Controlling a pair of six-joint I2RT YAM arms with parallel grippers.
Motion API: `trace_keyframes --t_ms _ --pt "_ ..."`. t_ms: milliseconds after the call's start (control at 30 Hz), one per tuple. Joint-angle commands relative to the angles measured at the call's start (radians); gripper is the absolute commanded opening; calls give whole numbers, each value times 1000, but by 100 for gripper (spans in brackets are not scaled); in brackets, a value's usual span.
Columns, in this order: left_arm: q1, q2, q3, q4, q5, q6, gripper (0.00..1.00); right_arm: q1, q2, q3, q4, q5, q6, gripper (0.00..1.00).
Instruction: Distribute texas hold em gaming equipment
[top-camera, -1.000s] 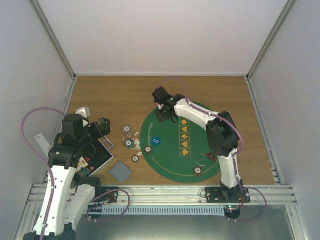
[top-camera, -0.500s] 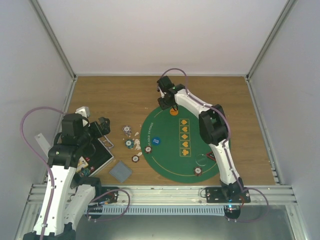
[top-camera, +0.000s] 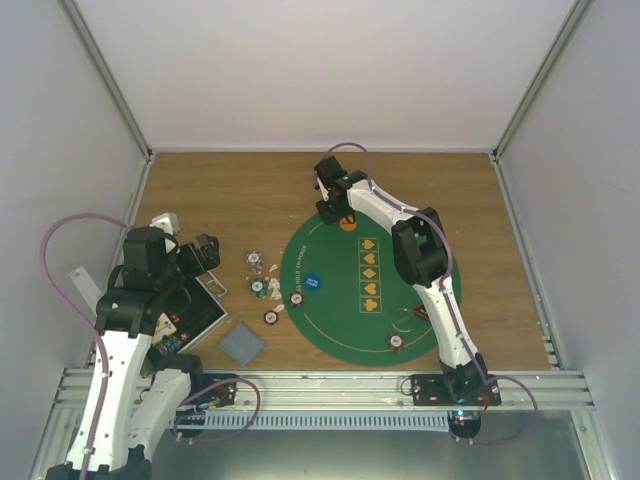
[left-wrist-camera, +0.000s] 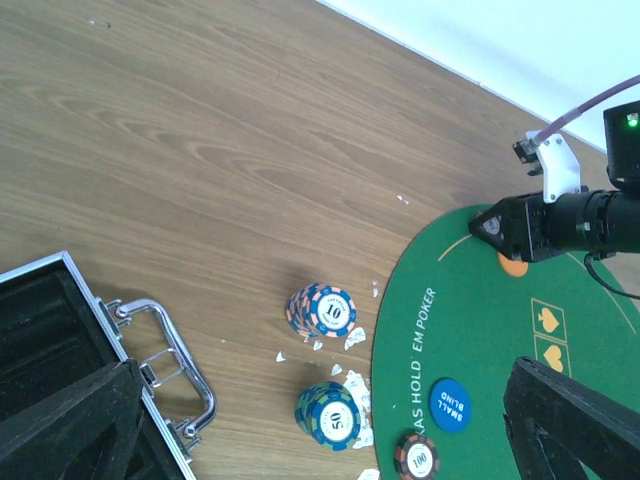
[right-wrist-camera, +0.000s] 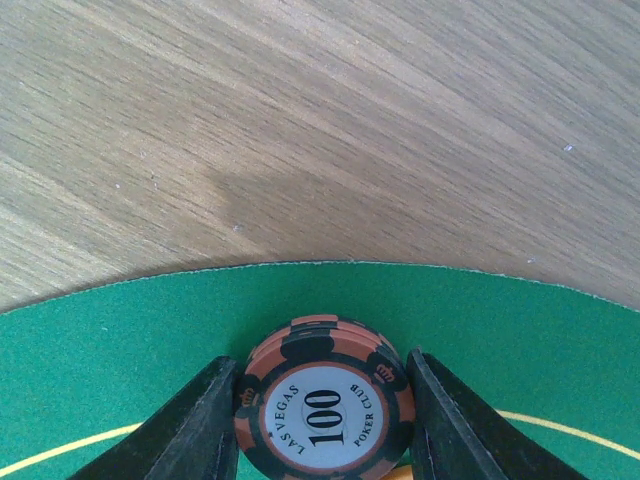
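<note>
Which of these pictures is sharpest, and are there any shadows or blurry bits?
Right wrist view: the 100 chip is crisp, with a soft shadow on the wooden table beyond the green mat. Left wrist view: the 10 chip reads clearly too. Top external view: even light, chips too small to read.

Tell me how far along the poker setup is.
Done: small blind disc and two striped chips lie on the green mat. In hand: right gripper clamps a 100-chip stack at the mat's far edge. Left: the 10 stack, 50 stack and grey square sit on the wood; left gripper is open, holding nothing.
</note>
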Motion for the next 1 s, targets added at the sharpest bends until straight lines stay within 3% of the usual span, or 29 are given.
trace_keyframes --t_ms 0,467,633,800,967 --pt "6 -4 18 22 -6 -6 99 -12 29 23 -20 -14 -16 41" --pt "6 -4 29 18 -6 -4 99 -13 22 142 -78 0 -22 63" --pt "7 -6 43 15 -2 -1 99 -10 -64 178 -98 -51 -10 71" --pt "7 -18 39 13 -6 0 99 39 -245 2 -52 -72 50 82" --pt "6 -26 37 18 -4 -7 99 182 -437 -272 23 -35 133 89"
